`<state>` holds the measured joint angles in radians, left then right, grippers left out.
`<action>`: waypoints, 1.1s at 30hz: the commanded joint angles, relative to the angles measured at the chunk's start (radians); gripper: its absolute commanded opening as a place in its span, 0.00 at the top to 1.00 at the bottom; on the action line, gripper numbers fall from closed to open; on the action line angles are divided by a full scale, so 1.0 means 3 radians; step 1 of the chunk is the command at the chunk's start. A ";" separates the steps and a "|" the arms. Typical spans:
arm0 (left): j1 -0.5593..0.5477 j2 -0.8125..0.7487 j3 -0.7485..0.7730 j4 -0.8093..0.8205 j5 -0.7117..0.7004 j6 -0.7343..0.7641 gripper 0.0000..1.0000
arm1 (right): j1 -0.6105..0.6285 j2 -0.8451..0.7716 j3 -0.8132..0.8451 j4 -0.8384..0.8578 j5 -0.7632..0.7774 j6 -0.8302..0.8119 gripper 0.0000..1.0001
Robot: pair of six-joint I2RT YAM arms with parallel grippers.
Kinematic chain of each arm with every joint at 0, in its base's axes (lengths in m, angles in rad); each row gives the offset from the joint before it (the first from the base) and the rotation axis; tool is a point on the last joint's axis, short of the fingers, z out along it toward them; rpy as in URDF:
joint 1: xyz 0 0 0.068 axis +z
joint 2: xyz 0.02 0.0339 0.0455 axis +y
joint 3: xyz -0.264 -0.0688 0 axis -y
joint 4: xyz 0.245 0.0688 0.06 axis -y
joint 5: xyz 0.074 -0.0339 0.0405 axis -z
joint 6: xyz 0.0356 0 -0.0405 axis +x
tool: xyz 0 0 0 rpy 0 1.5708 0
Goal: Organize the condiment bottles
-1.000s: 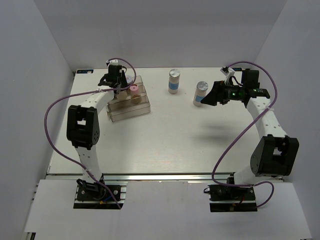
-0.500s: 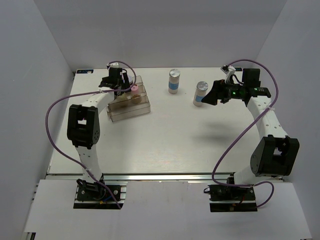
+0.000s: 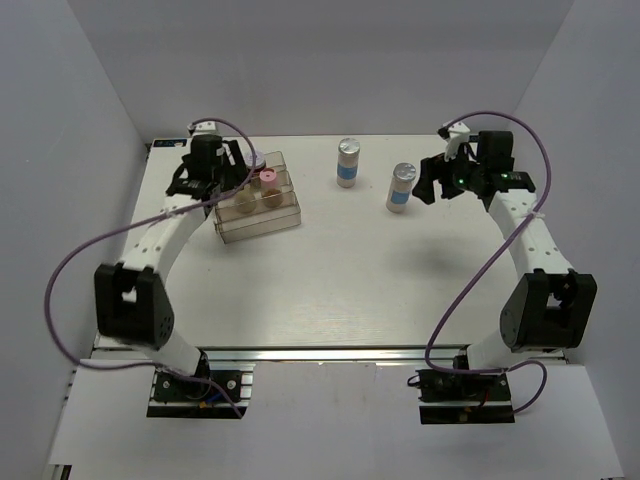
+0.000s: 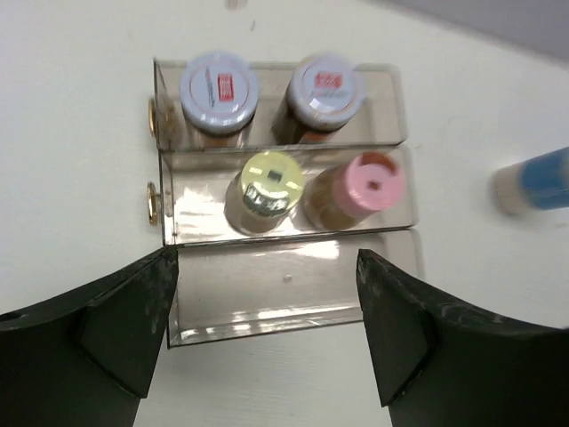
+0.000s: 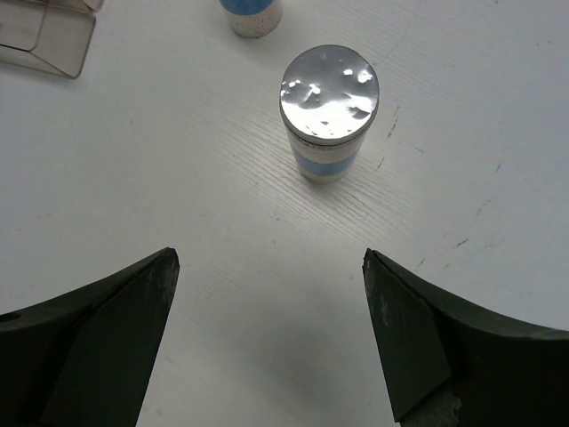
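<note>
The clear stepped rack (image 4: 284, 302) holds four condiment bottles. Two dark jars with red-marked lids (image 4: 220, 86) (image 4: 327, 84) stand on its far tier. On the middle tier are a yellow-lidded jar (image 4: 268, 181) and a pink-lidded tan jar (image 4: 372, 184) (image 3: 268, 178). The near tier is bare. My left gripper (image 4: 267, 258) (image 3: 232, 175) hovers open above the rack, holding nothing. Two white bottles with silver caps and blue bands (image 3: 401, 187) (image 3: 347, 161) stand on the table. My right gripper (image 5: 271, 258) (image 3: 424, 187) is open just short of the nearer one (image 5: 329, 93), not touching it.
The second white bottle's base (image 5: 252, 13) and a corner of the rack (image 5: 44, 36) show at the top of the right wrist view. White walls close in the table (image 3: 350, 280) at the back and on both sides.
My left gripper has opened, letting go of the pink-lidded jar on the middle tier, and the arm has risen. My right gripper has drawn slightly back from the white bottle.
</note>
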<state>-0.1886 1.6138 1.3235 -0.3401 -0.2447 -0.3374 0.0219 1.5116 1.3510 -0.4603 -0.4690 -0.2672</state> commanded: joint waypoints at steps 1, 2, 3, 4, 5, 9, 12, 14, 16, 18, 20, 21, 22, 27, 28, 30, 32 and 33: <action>0.0020 -0.0690 -0.0106 0.0019 0.0191 -0.0082 0.10 | 0.0162 0.0166 0.0145 0.0184 0.0336 -0.0168 0.11; 0.0020 -0.0782 -0.0172 0.0004 0.0293 -0.0092 0.10 | 0.0182 0.0263 0.0185 0.0194 0.0351 -0.0168 0.11; 0.0020 -0.0950 -0.0208 -0.0032 0.0345 -0.0107 0.09 | 0.0208 0.0314 0.0216 0.0200 0.0357 -0.0173 0.11; 0.0020 -0.1027 -0.0269 -0.0052 0.0381 -0.0138 0.09 | 0.0244 0.0426 0.0252 0.0189 0.0357 -0.0193 0.11; 0.0020 -0.1099 -0.0305 -0.0083 0.0391 -0.0169 0.09 | 0.0269 0.0483 0.0328 0.0189 0.0387 -0.0208 0.11; 0.0020 -0.1457 -0.0561 -0.0170 0.0432 -0.0302 0.08 | 0.0341 0.0846 0.0635 0.0184 0.0688 -0.0183 0.11; 0.0020 -0.1702 -0.0771 -0.0221 0.0427 -0.0394 0.08 | 0.0346 0.1092 0.0865 0.0220 0.0802 -0.0122 0.11; 0.0020 -0.1851 -0.0847 -0.0272 0.0412 -0.0445 0.08 | 0.0351 0.1260 0.0962 0.0256 0.0766 -0.0101 0.11; 0.0015 -0.1938 -0.0924 -0.0323 0.0381 -0.0481 0.08 | 0.0361 0.1459 0.1167 0.0236 0.0710 -0.0086 0.11; 0.0020 -0.1964 -0.0930 -0.0400 0.0366 -0.0496 0.08 | 0.0387 0.1588 0.1386 0.0210 0.0649 -0.0050 0.11; 0.0020 -0.1999 -0.0930 -0.0451 0.0356 -0.0501 0.08 | 0.0387 0.1705 0.1464 0.0225 0.0557 -0.0009 0.11; 0.0020 -0.2010 -0.0930 -0.0467 0.0350 -0.0506 0.08 | 0.0392 0.1731 0.1509 0.0250 0.0480 -0.0004 0.11; 0.0015 -0.2025 -0.0935 -0.0477 0.0340 -0.0511 0.08 | 0.0397 0.1767 0.1515 0.0261 0.0459 -0.0004 0.12; 0.0020 -0.2076 -0.0970 -0.0513 0.0335 -0.0542 0.08 | 0.0433 0.1788 0.1469 0.0286 0.0388 -0.0070 0.23; 0.0020 -0.2076 -0.0991 -0.0508 0.0330 -0.0542 0.08 | 0.0433 0.1793 0.1464 0.0276 0.0387 -0.0081 0.31; 0.0015 -0.2081 -0.0991 -0.0518 0.0340 -0.0547 0.07 | 0.0433 0.1782 0.1469 0.0256 0.0398 -0.0091 0.42; 0.0020 -0.2076 -0.0991 -0.0503 0.0335 -0.0542 0.07 | 0.0433 0.1737 0.1449 0.0225 0.0352 -0.0147 0.57; 0.0015 -0.2071 -0.0991 -0.0493 0.0340 -0.0542 0.07 | 0.0433 0.1706 0.1433 0.0225 0.0250 -0.0173 0.61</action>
<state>-0.1867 1.0142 1.0344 -0.4797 -0.1394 -0.4950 0.1520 2.0483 1.7596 -0.4088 -0.3332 -0.2970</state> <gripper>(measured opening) 0.924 0.670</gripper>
